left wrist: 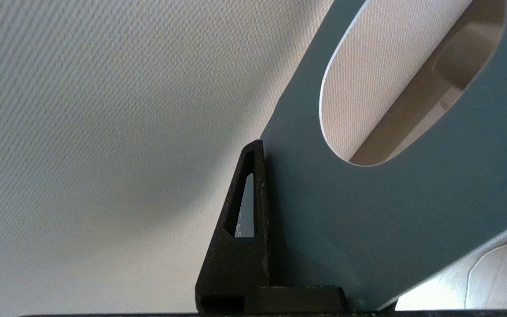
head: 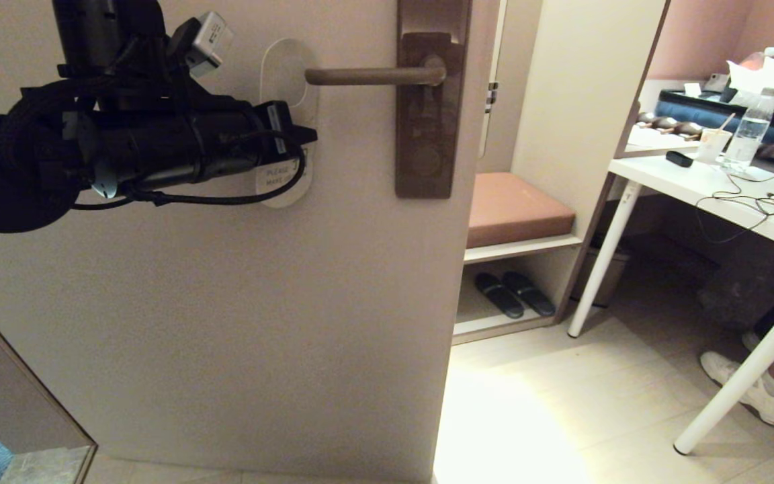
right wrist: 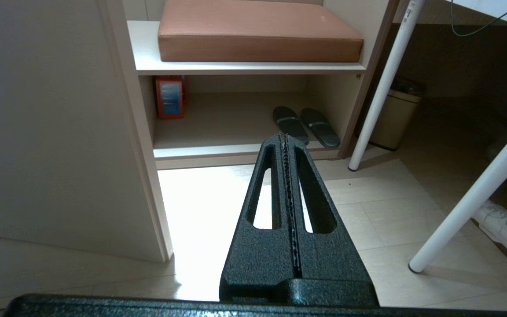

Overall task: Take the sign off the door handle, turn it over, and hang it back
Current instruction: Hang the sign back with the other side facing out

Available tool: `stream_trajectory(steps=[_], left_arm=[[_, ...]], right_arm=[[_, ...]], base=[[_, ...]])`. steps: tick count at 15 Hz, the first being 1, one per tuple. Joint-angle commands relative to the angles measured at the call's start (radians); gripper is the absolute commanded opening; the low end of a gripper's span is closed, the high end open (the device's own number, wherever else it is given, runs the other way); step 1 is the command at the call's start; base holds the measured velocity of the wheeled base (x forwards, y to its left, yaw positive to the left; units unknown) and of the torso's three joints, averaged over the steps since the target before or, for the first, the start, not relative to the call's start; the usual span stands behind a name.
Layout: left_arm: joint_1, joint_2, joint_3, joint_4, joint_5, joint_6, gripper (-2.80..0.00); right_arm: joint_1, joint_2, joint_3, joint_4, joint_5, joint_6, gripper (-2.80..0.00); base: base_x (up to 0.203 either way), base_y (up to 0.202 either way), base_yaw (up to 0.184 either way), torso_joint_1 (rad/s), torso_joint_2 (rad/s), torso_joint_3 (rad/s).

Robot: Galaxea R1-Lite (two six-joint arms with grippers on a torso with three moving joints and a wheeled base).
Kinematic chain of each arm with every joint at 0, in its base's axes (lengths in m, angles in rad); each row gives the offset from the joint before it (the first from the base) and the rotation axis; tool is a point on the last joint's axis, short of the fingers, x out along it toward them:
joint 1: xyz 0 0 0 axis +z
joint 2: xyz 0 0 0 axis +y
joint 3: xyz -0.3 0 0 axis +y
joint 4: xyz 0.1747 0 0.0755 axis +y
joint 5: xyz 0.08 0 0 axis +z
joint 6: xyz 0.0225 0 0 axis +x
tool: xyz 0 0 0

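My left gripper (head: 296,138) is shut on the sign (head: 278,187), holding it upright against the door just left of the door handle (head: 373,75). The sign's white face with small print is turned to the head view. In the left wrist view its grey-blue face (left wrist: 368,211) fills the right side, one black finger (left wrist: 244,220) lies against it and the other is hidden behind the card. The lever's tip sits at the sign's oval hole, and the brown bar shows through it (left wrist: 456,66); I cannot tell whether it passes through. My right gripper (right wrist: 285,141) is shut and empty, well above the floor.
The dark backplate (head: 427,114) stands near the door's right edge. Beyond it a bench holds a brown cushion (head: 514,208), with black slippers (head: 514,294) underneath. At the right stands a cluttered white table (head: 729,195), a person's white shoe (head: 750,390) by its leg.
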State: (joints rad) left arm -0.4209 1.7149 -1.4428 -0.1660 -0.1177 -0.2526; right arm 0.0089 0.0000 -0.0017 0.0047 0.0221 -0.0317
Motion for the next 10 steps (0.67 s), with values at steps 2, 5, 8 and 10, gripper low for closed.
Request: stream_trajectory(steps=[2, 5, 8, 10], left_arm=[[-0.005, 0.006, -0.016, 0.000, 0.000, -0.002, -2.80], [-0.018, 0.002, -0.013, 0.000, 0.000, -0.002, -2.80], [-0.028, -0.003, -0.013, 0.000, 0.001, 0.007, -2.80], [-0.036, -0.011, -0.008, 0.000, 0.004, 0.009, -2.80]], right_arm=[[0.000, 0.002, 0.000, 0.000, 0.001, -0.001, -2.80], [0.000, 0.002, 0.000, 0.000, 0.001, -0.001, -2.80], [0.000, 0.002, 0.000, 0.000, 0.001, -0.001, -2.80], [0.000, 0.002, 0.000, 0.000, 0.001, -0.001, -2.80]], base=[[0.000, 0.000, 0.000, 0.000, 0.00, 0.000], [0.000, 0.000, 0.000, 0.000, 0.00, 0.000], [0.000, 0.000, 0.000, 0.000, 0.00, 0.000], [0.000, 0.000, 0.000, 0.000, 0.00, 0.000]])
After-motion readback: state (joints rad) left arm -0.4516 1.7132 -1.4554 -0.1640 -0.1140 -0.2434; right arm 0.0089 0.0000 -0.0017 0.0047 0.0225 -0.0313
